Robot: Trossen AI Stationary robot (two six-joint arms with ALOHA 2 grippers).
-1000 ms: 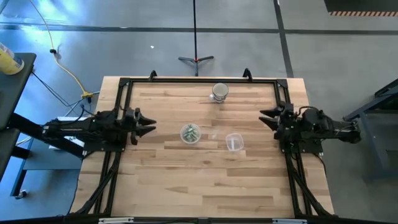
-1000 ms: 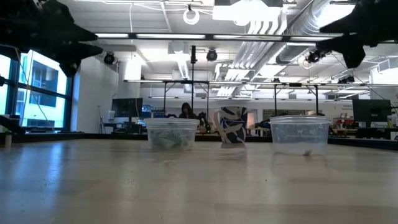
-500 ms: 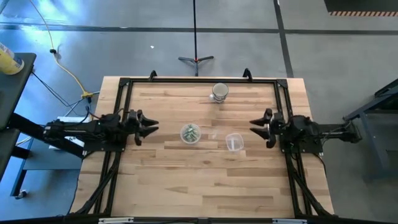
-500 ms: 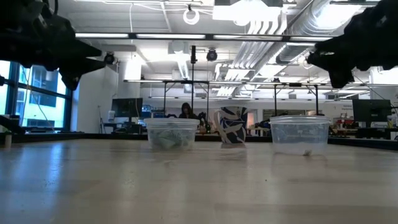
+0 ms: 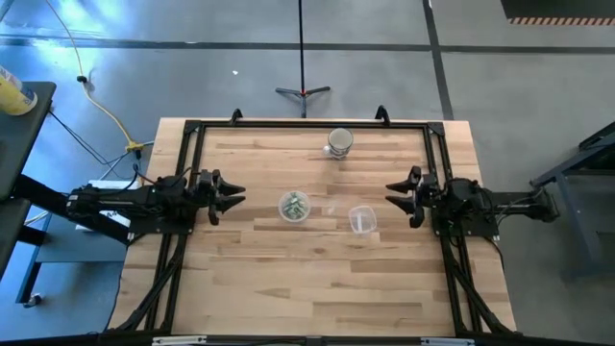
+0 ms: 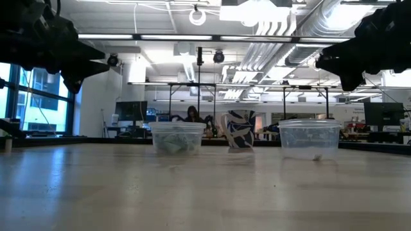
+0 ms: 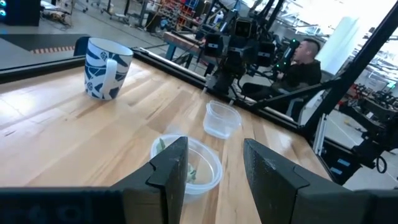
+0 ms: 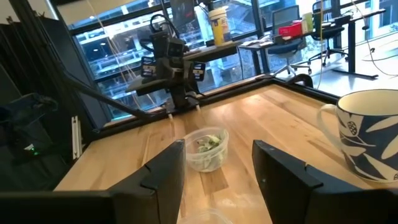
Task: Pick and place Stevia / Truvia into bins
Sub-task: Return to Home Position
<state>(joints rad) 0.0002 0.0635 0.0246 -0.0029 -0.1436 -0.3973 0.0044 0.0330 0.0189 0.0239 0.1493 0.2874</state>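
The round shallow clear cup (image 5: 295,206) stands on its base mid-table, with pale green and white Stevia packets (image 7: 190,171) lying inside it; it also shows in the right wrist view (image 8: 208,148). The second clear cup (image 5: 361,220) stands to its right (image 6: 310,138), with a small pale thing on its bottom. My left gripper (image 5: 235,197) hangs open above the table, left of the round cup (image 7: 214,168). My right gripper (image 5: 389,192) hangs open to the right of the second cup (image 8: 221,165). Both fingertips point toward the cups.
A white mug with a blue pattern (image 5: 339,142) stands near the table's far edge (image 6: 239,130). A dark frame (image 5: 192,130) runs along the table's left, far and right sides. A person (image 7: 305,59) sits beyond the table's right side.
Both grippers have come down and moved in toward the cups: the right gripper toward the table's left, the left gripper slightly toward its right. They have kept still for the last half second. The cups and mug have stayed put.
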